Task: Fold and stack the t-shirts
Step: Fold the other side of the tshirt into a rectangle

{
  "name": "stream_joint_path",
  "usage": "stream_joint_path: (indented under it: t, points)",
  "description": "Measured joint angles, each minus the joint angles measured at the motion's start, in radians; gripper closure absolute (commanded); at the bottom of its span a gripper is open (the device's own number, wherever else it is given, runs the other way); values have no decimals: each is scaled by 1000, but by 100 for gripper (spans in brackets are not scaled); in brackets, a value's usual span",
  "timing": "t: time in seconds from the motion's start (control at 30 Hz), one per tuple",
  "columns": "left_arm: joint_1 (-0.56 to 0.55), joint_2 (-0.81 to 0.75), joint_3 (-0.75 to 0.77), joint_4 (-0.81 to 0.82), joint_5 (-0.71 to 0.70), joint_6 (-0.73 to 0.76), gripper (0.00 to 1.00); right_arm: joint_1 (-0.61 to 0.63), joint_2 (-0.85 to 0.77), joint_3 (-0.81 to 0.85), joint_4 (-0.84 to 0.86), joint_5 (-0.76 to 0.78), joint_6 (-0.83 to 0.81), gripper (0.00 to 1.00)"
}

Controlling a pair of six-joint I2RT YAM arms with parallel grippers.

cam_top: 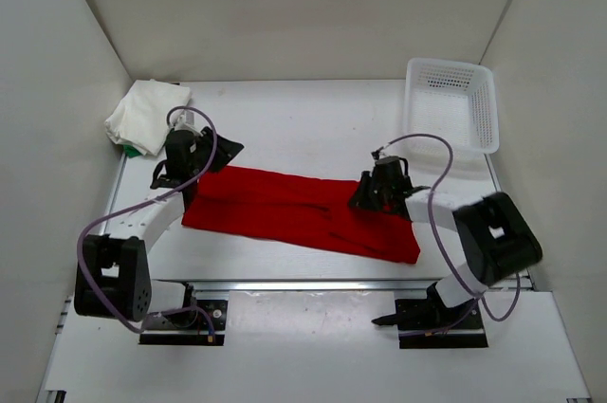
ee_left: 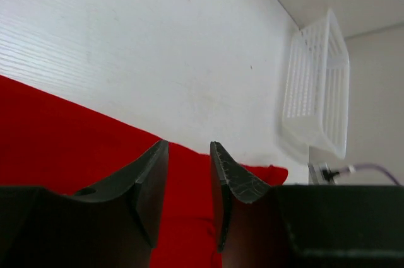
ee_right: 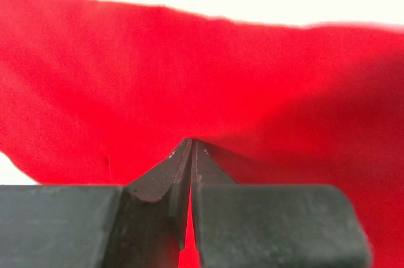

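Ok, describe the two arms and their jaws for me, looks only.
The left arm and right arm both have white links between blocky black joint housings, and both stand on black base plates. A lilac cable loops along each one. The jaws are matte black wedges tapering to thin tips, and the left pair shows textured inner faces. No markings are legible.

White table (cam_top: 285, 114) under red t-shirt (cam_top: 275, 209), off-white t-shirt (cam_top: 144, 111), mesh basket (cam_top: 485, 111).

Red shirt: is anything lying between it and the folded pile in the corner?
No loose object shows on the table between the red t-shirt and the folded white-and-green pile. Only the left gripper hovers over that gap.
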Motion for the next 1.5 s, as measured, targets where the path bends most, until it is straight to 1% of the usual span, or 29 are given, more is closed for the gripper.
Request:
stream_joint_path:
  t: [0.07,0.13,0.23,0.3,0.4,0.47,0.5,0.53,0.57,0.6,0.63,0.7,0.77,0.8,0.83,0.87,0.9,0.93,1.0,1.1,1.23,1.33,1.4,1.5]
  points:
    - [-31,-26,-7,-16,6,20,56,5,116,89,14,-33,2,100]
    - [-53,-50,-24,-43,19,38,56,8,239,217,17,-56,-8,100]
    - [-64,-100,-62,-78,32,58,55,11,457,501,-19,-90,-37,100]
    - [-64,-136,-79,-105,33,74,54,10,625,768,-89,-113,-61,99]
    - [-67,-175,-87,-137,31,95,53,10,905,1256,-242,-129,-108,99]
    - [-76,-189,-94,-139,27,101,53,10,1080,1590,-383,-132,-137,90]
    - [-83,-195,-101,-140,26,102,54,10,1155,1757,-453,-135,-151,90]
    - [-89,-198,-110,-143,26,102,54,10,1204,1878,-500,-143,-162,89]
    - [-93,-198,-120,-144,25,105,54,9,1204,1895,-510,-150,-173,85]
    - [-97,-198,-130,-147,24,106,55,10,1159,1862,-547,-156,-188,80]
    - [-98,-198,-139,-154,24,108,55,14,1100,1810,-570,-154,-203,77]
    - [-98,-198,-153,-177,23,113,56,23,932,1631,-581,-137,-241,69]
    - [-98,-199,-154,-201,21,121,56,45,731,1422,-561,-115,-268,66]
    - [-98,-201,-154,-210,20,125,55,64,621,1308,-526,-110,-275,68]
    - [-99,-205,-154,-221,20,128,56,84,531,1218,-492,-111,-276,73]
    - [-102,-209,-154,-227,19,133,58,105,427,1098,-418,-111,-274,88]
    - [-108,-214,-154,-233,16,139,60,127,327,971,-351,-117,-266,98]
    - [-117,-217,-154,-244,11,147,63,148,255,877,-312,-126,-261,100]
    - [-148,-219,-148,-273,0,171,66,174,161,708,-216,-146,-237,100]
    - [-204,-216,-133,-312,-14,203,67,153,146,513,-126,-159,-204,100]
    - [-241,-212,-124,-333,-14,229,65,69,213,360,-116,-147,-175,100]
    - [-241,-208,-124,-333,-14,230,64,8,261,328,-98,-146,-156,100]
    - [-242,-204,-125,-330,-13,229,64,-28,296,329,-52,-145,-143,100]
    - [-252,-200,-126,-322,-13,228,64,-74,378,393,-20,-155,-117,100]
